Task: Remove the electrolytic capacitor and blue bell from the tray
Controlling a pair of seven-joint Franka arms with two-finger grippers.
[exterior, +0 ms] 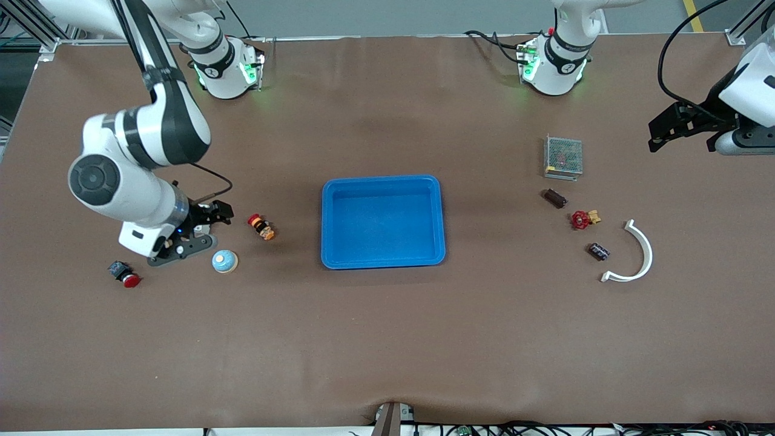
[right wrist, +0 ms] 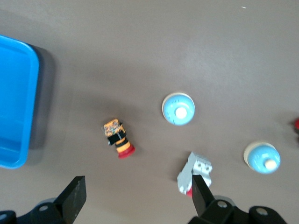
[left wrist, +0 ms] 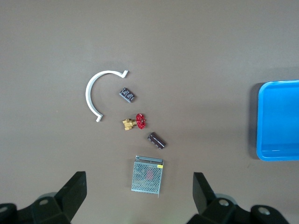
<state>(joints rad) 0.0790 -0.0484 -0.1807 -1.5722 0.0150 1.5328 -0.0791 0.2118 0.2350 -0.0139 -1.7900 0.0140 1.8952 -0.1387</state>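
A pale blue bell [exterior: 224, 261] with a cream knob stands on the table toward the right arm's end. The right wrist view shows it [right wrist: 178, 109] and a second bell [right wrist: 262, 157], which the arm hides in the front view. My right gripper [exterior: 213, 215] [right wrist: 138, 186] hangs open and well above them, holding nothing. A dark capacitor [exterior: 599, 251] [left wrist: 127, 94] with light markings lies toward the left arm's end. My left gripper [exterior: 663, 133] [left wrist: 138, 179] is open and empty, high over that end. The blue tray [exterior: 382, 181] [left wrist: 280, 88] [right wrist: 14, 70] sits mid-table.
Around the capacitor lie a dark brown cylinder [exterior: 554, 198], a red-handled valve [exterior: 583, 218], a white curved strip [exterior: 639, 254] and a metal mesh box [exterior: 563, 157]. By the bells lie an orange-and-red button [exterior: 261, 227], a red push button [exterior: 124, 274] and a white circuit breaker [right wrist: 195, 172].
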